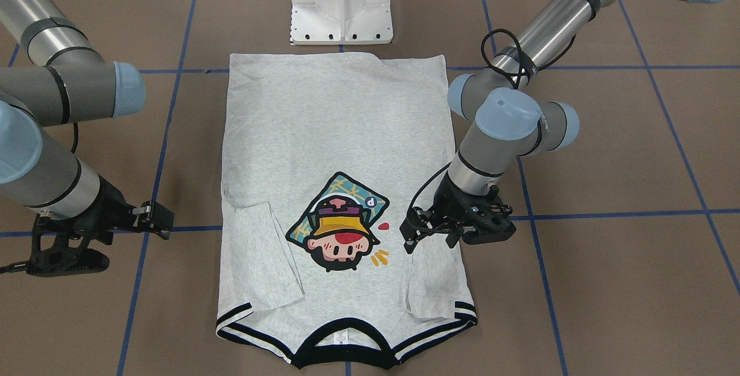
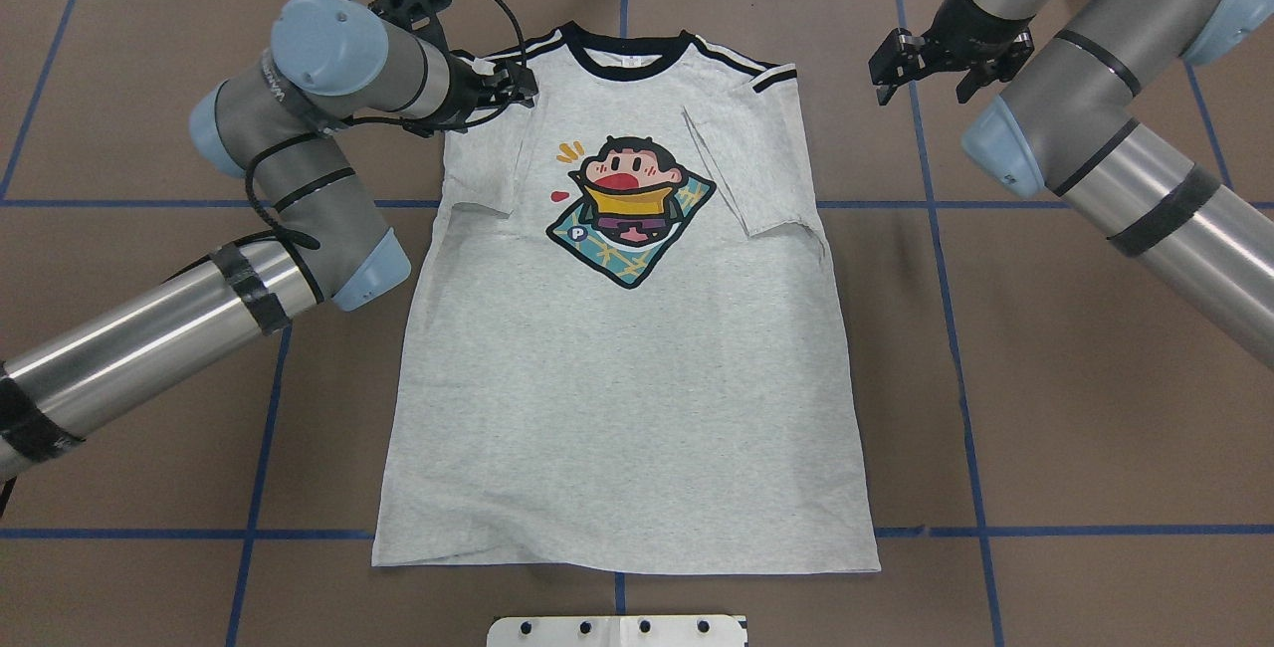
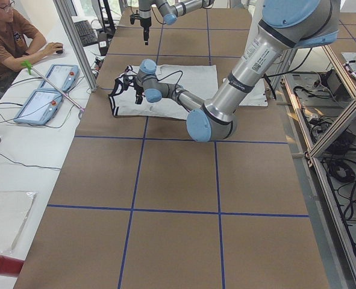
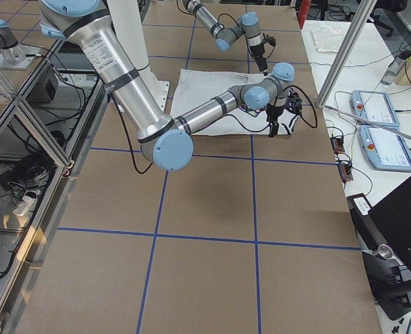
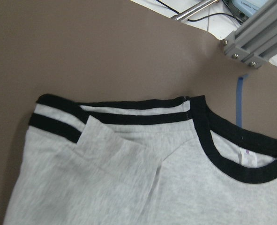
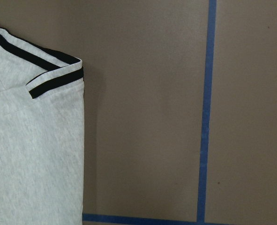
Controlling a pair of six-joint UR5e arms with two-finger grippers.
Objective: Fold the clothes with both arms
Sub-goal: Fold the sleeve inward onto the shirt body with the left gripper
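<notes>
The grey T-shirt (image 2: 617, 378) lies flat and face up on the brown table, with the cartoon head (image 2: 627, 194) showing and the black collar (image 2: 627, 55) at the far end. Both sleeves are folded inward onto the chest. My left gripper (image 2: 518, 90) hovers over the shirt's left shoulder and folded sleeve, open and empty; it also shows in the front view (image 1: 430, 236). My right gripper (image 2: 931, 70) is off the cloth, beside the right striped shoulder (image 6: 58, 77), open and empty. Neither wrist view shows its own fingers.
The white pedestal base (image 1: 341, 3) stands just behind the shirt's hem. Blue tape lines (image 2: 955, 328) grid the brown table. In the left side view an operator (image 3: 9, 42) sits past the table's far edge with two tablets (image 3: 45, 90).
</notes>
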